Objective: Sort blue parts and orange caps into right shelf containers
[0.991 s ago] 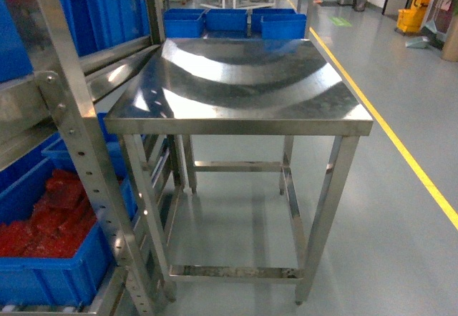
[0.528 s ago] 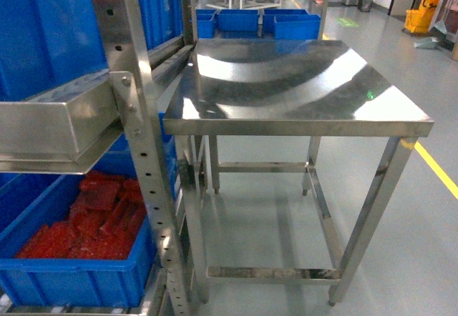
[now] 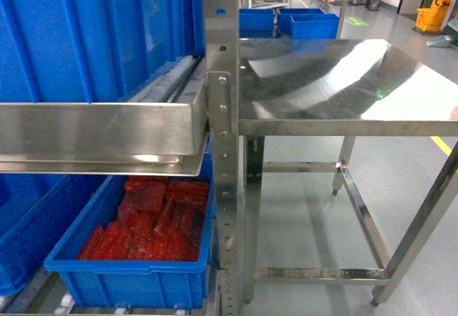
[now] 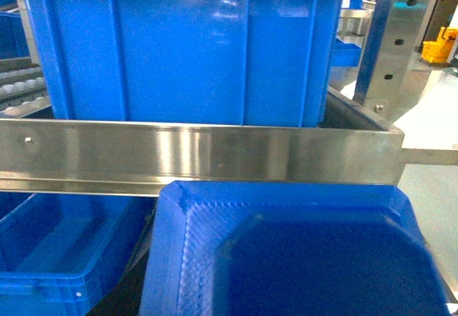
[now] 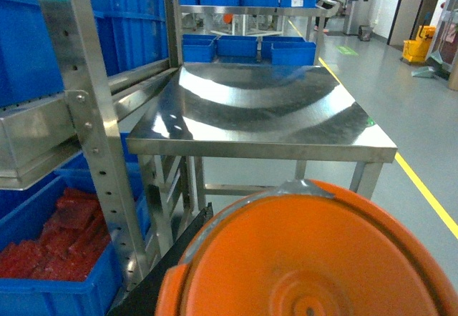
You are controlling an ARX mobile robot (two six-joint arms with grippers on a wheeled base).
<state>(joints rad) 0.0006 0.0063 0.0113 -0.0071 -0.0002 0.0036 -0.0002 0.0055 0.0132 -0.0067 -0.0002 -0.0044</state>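
Neither gripper shows in any view, so whether the jaws are open or closed cannot be told. Filling the bottom of the left wrist view is a blue textured plastic part (image 4: 286,259), right below the camera. Ahead of it a steel shelf rail (image 4: 200,155) carries a large blue plastic bin (image 4: 186,51). A round orange plastic cap (image 5: 308,259) fills the foreground of the right wrist view, the bare stainless steel table (image 5: 257,109) beyond. In the head view, a low blue bin of red pieces (image 3: 154,223) sits under the shelf.

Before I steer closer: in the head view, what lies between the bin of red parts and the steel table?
Only the shelf's perforated steel upright.
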